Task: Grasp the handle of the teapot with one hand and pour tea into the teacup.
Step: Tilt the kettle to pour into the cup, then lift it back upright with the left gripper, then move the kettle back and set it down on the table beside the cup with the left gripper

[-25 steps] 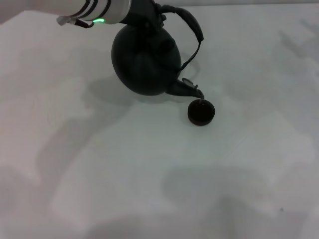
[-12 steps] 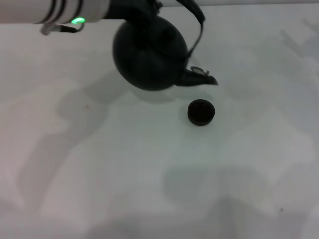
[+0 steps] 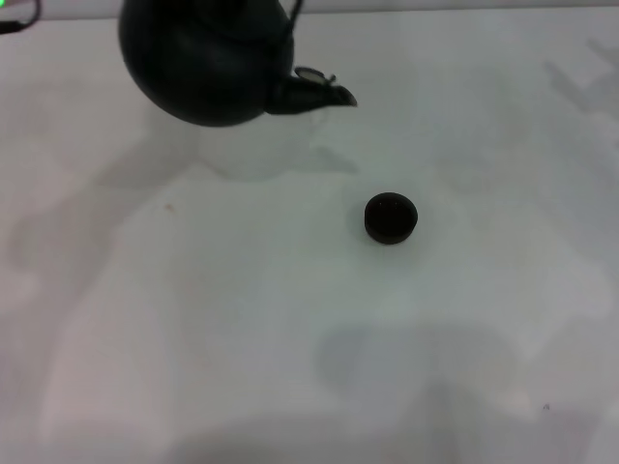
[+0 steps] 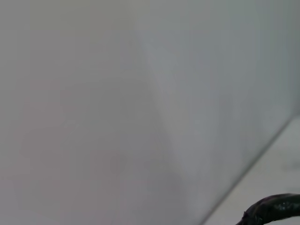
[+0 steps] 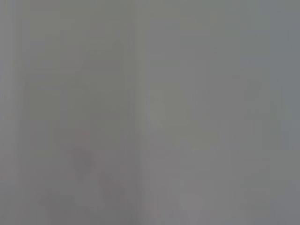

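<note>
The black teapot (image 3: pixel 203 68) hangs in the air at the far left of the head view, cut off by the top edge. Its short spout (image 3: pixel 319 94) points right and is roughly level. Only a thin strand of the handle (image 3: pixel 293 12) shows there. The left wrist view shows a dark wrapped piece of the handle (image 4: pixel 274 208) at its edge. The small dark teacup (image 3: pixel 390 217) stands on the table, to the right of the spout, nearer to me and well apart from it. Neither gripper shows in any view.
The white table (image 3: pixel 290 338) carries only soft shadows, one under the teapot (image 3: pixel 261 155). A green light of the left arm (image 3: pixel 4 4) glows in the far left corner. The right wrist view shows only a plain grey surface.
The teapot has risen and moved left and away from the teacup, its spout levelling out. The left arm has slid mostly out of the head view.
</note>
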You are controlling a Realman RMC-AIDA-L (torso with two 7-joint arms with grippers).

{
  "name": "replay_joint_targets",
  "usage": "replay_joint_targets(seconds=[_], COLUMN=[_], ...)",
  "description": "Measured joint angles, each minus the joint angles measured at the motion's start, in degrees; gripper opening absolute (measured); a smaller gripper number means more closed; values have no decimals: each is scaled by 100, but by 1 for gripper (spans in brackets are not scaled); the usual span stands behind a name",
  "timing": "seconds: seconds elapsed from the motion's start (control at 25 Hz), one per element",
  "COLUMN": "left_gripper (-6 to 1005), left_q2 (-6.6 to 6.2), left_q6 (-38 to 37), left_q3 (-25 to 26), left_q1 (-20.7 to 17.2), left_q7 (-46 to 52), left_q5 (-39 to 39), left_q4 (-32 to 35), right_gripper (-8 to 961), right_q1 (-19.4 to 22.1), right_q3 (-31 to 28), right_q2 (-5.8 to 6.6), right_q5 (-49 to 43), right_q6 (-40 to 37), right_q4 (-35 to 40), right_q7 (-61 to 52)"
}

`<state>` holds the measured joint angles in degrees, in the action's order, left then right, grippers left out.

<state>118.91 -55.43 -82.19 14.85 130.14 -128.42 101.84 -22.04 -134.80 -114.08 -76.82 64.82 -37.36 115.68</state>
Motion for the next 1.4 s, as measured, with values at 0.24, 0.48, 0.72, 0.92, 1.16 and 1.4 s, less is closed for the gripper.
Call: replay_joint_targets(seconds=[0.24, 0.48, 0.72, 0.92, 1.16, 1.4], left_gripper=[136, 131, 130, 130, 130, 129], left_q2=[-3, -15, -35, -39, -140, -199], left_q6=[-38, -199, -1318, -2232, -2838, -2912], left_q3=[502, 957, 1940, 2652, 3015, 3104], left_q1=[-502, -774, -566, -226, 89, 207], left_q7=[-1251, -2585, -4035, -4782, -5339, -5509], left_q5=[1299, 2653, 3920, 4180, 4203, 4177], left_q4=[-163, -888, -2222, -3339, -4428, -4972], right_gripper=[844, 844, 844, 844, 844, 844], right_q1=[24, 42, 79, 86, 94, 104], right_q3=[9, 18, 17, 16, 171, 252], right_q2=[1, -1, -22, -27, -26, -32], right_q5=[-2, -73, -106, -142, -158, -158], right_q6=[14, 24, 42, 72, 101, 128], right_q4=[1, 7, 5, 1, -24, -48], right_q7=[-27, -29, -54, -117, -126, -126])
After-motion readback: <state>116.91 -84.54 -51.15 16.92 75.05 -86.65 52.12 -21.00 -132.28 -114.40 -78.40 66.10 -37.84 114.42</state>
